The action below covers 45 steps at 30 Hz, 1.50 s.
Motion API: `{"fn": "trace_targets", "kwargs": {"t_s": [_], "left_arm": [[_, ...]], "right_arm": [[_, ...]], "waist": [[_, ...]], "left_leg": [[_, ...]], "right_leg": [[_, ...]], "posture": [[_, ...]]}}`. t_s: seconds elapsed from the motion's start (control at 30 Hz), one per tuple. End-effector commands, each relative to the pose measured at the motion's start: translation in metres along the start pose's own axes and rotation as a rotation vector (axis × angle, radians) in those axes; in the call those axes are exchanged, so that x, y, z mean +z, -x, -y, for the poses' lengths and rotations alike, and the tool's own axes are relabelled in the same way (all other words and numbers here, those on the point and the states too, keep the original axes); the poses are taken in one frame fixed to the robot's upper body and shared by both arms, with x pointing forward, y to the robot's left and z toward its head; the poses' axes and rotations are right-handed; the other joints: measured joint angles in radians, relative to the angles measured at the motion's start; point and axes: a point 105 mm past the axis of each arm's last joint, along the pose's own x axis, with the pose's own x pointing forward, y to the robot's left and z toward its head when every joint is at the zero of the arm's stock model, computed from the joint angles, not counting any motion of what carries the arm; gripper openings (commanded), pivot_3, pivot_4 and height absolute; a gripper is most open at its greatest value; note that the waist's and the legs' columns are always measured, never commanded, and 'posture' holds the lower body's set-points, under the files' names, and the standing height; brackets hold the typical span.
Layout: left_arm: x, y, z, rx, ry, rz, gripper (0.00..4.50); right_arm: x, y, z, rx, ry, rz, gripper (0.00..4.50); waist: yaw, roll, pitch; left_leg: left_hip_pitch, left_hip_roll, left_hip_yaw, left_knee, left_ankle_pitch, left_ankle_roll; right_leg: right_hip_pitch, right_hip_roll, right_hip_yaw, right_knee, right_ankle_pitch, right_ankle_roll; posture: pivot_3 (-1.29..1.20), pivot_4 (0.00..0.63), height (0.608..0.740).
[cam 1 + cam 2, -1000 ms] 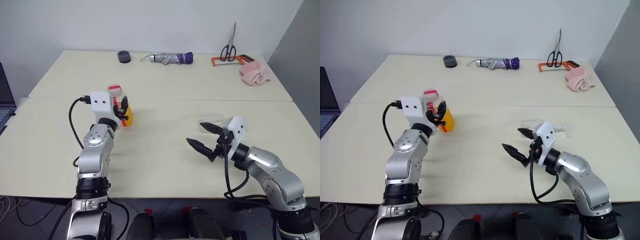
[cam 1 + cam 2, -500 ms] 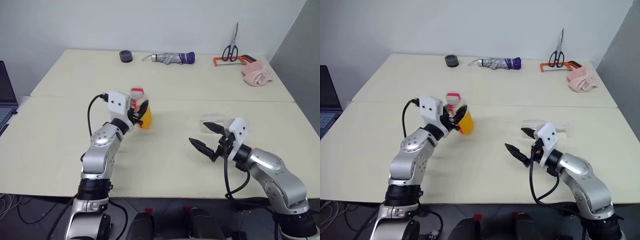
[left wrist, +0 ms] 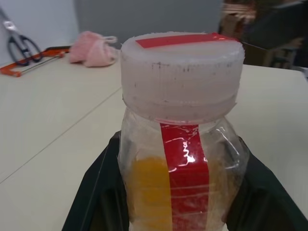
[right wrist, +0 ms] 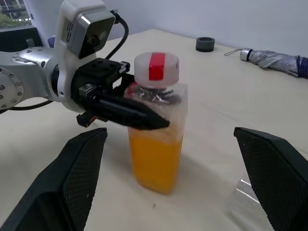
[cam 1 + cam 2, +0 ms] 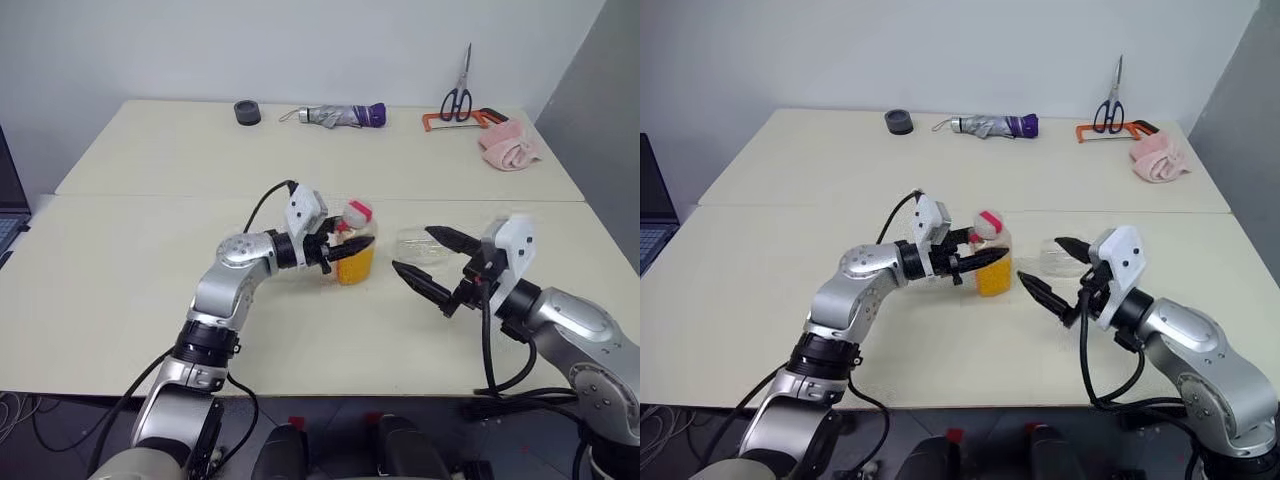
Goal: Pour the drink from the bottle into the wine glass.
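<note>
Orange-yellow drink (image 4: pixel 154 161) fills the lower half of the capped bottle (image 5: pixel 355 245), which the left end effector (image 5: pixel 975 262) clenches upright at mid-desk (image 5: pixel 150 250). The right end effector (image 5: pixel 425 262) is spread wide, grasping nothing, with the wine glass (image 5: pixel 418 243) apparently lying on its side beyond it. Uncapping, righting the glass and pouring all remain.

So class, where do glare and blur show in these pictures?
Left wrist view: the bottle is sharp, with white glints on its red label; the scissors and pink cloth behind are soft. Right wrist view: the bottle is crisp and the umbrella slightly blurred. Head views: even light, faint shadows.
</note>
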Motion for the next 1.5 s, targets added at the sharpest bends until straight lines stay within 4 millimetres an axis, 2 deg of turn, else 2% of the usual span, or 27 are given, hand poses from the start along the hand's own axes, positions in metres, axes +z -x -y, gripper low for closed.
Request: {"fn": "trace_targets", "kwargs": {"t_s": [0.03, 0.27, 0.73, 0.83, 1.03, 1.17, 1.3, 1.37, 1.5], "left_arm": [[0.020, -0.006, 0.009, -0.112, -0.071, 0.051, 1.92], [0.020, -0.013, 0.013, -0.160, -0.071, 0.070, 1.92], [0.017, -0.015, 0.019, -0.181, -0.091, 0.062, 1.92], [0.016, -0.014, 0.019, -0.181, -0.092, 0.058, 1.92], [0.016, -0.015, 0.020, -0.180, -0.092, 0.060, 1.92], [0.016, -0.015, 0.021, -0.188, -0.087, 0.062, 1.92], [0.020, -0.013, 0.023, -0.214, -0.085, 0.073, 1.92], [0.022, -0.013, 0.025, -0.233, -0.088, 0.076, 1.92], [0.027, -0.011, 0.027, -0.267, -0.106, 0.076, 1.92]], "right_arm": [[0.015, -0.004, -0.005, -0.010, 0.033, 0.025, 4.50], [0.026, -0.023, -0.010, 0.027, 0.061, 0.056, 4.50], [0.026, -0.043, -0.004, 0.035, 0.082, 0.059, 4.50], [0.026, -0.044, -0.004, 0.035, 0.086, 0.064, 3.90], [0.025, -0.047, -0.009, 0.056, 0.102, 0.058, 1.87], [0.023, -0.048, -0.015, 0.093, 0.119, 0.053, 1.85], [0.025, -0.049, -0.024, 0.236, 0.153, 0.076, 1.85], [0.024, -0.050, -0.020, 0.315, 0.191, 0.063, 1.85], [0.019, -0.052, 0.010, 0.447, 0.259, -0.030, 1.85]], "waist": [[0.000, 0.000, 0.000], [0.001, 0.000, 0.000], [0.001, 0.000, 0.000], [0.001, 0.000, 0.000], [0.001, 0.000, 0.000], [0.001, 0.000, 0.000], [0.001, 0.000, 0.000], [0.001, 0.000, 0.000], [0.000, 0.001, 0.001]], "left_leg": [[0.000, 0.000, 0.000, 0.000, 0.000, 0.000], [-0.001, 0.000, 0.000, 0.000, 0.000, 0.000], [-0.002, 0.000, -0.001, 0.000, 0.000, 0.000], [-0.002, 0.000, -0.001, 0.000, 0.000, 0.000], [-0.002, 0.000, -0.001, 0.000, 0.000, 0.000], [-0.002, 0.000, -0.001, 0.000, 0.000, 0.000], [-0.002, 0.000, -0.001, 0.000, 0.000, 0.000], [-0.002, 0.000, -0.001, 0.001, 0.000, 0.000], [-0.002, 0.000, 0.000, 0.001, 0.000, 0.000]], "right_leg": [[0.000, 0.000, 0.000, 0.000, 0.000, 0.000], [-0.001, 0.000, 0.000, 0.000, 0.000, 0.000], [-0.001, 0.000, 0.000, 0.000, 0.000, 0.000], [-0.001, 0.000, 0.000, 0.000, 0.000, 0.000], [-0.001, 0.000, 0.000, 0.000, 0.000, 0.000], [-0.001, 0.000, 0.000, 0.000, 0.000, 0.000], [-0.001, 0.000, 0.000, 0.000, 0.000, 0.000], [-0.001, 0.000, -0.001, 0.000, 0.000, 0.000], [-0.001, 0.000, 0.000, 0.000, 0.000, 0.000]], "posture": [[0.00, 0.150, 0.740], [0.00, 0.150, 0.740], [0.00, 0.150, 0.740], [0.00, 0.150, 0.740], [0.00, 0.150, 0.740], [0.00, 0.150, 0.740], [0.00, 0.150, 0.740], [0.00, 0.150, 0.740], [0.00, 0.150, 0.740]]}}
